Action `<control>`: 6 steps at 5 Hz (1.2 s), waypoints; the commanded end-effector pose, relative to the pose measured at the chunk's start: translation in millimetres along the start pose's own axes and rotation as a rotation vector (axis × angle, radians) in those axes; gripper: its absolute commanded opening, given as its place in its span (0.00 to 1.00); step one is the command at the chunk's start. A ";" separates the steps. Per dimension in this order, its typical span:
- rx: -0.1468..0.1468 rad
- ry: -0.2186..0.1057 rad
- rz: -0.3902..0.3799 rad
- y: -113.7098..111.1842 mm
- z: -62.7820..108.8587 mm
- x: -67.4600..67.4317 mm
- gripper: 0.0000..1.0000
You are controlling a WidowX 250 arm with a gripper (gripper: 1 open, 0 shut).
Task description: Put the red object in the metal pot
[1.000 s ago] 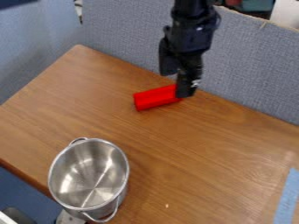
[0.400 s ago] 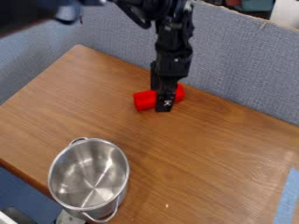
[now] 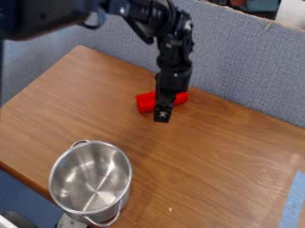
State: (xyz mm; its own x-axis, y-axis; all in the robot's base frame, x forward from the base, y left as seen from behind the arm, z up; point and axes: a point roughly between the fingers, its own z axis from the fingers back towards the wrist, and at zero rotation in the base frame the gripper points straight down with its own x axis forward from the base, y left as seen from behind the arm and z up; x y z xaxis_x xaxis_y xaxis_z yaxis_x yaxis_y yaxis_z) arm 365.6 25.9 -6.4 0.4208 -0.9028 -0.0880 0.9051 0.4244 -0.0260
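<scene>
Red object (image 3: 145, 101), centre of frame: bright plain red, matte, no markings visible. Gripper (image 3: 165, 110) over it was black, with a small white mark low on the near finger; the arm (image 3: 167, 40) running to the upper left was black too. Metal pot (image 3: 89, 183), lower left: shiny silver, polished inside with pale grey reflections and a darker band under the rim. Table (image 3: 226, 160) was warm mid-brown wood with faint grain streaks and a lighter edge on the left. Wall panel (image 3: 256, 62) behind, upper right, was flat grey-blue fabric, no pattern. Lower right corner showed a pale blue strip.
</scene>
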 end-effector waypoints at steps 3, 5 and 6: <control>0.053 -0.017 -0.125 15.7 44.7 -24.4 1.00; 0.047 0.003 0.189 -62.2 15.1 14.3 1.00; 0.098 -0.018 0.034 -105.5 28.7 33.6 1.00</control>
State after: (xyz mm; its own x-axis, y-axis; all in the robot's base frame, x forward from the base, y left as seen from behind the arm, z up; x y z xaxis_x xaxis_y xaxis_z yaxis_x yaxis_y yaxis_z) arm 279.0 -53.2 10.2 0.4472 -0.8898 -0.0909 0.8944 0.4460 0.0340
